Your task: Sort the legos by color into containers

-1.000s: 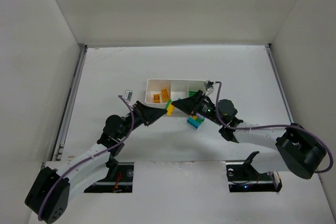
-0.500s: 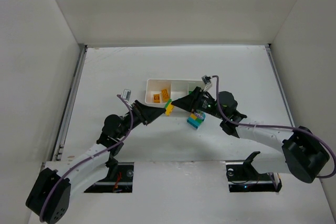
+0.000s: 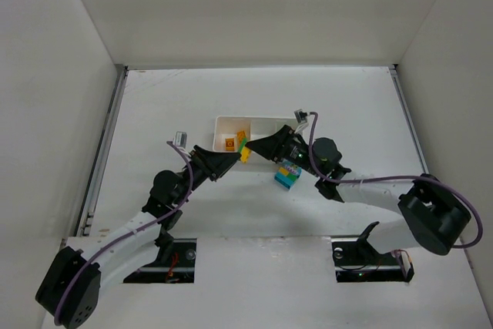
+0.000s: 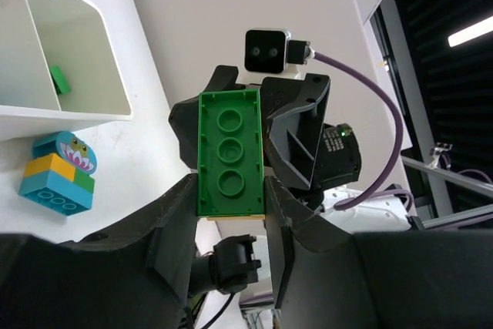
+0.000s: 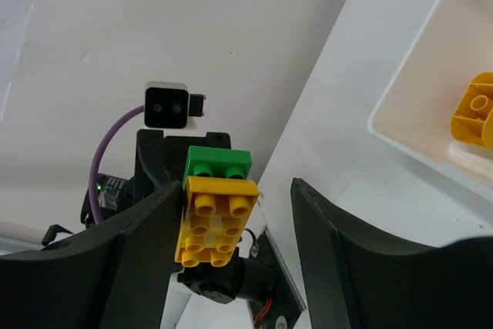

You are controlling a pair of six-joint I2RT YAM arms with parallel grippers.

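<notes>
Left gripper clamps green-yellow clump near tray rim; right gripper spread

The tray stands mid-table. In its left compartment lie some bricks. A joined pair of bricks sits between the fingers of the left gripper, just before the tray. Right of it, a brick clump lies on the table.

- Top cam: high up behind the arm bases, looking down on the whole table.
- Left wrist cam: super close, staring past its own fingers at the right wrist's camera.
- Right wrist cam: same, facing back; both share the green-yellow brick clump and white tray.
</notes>
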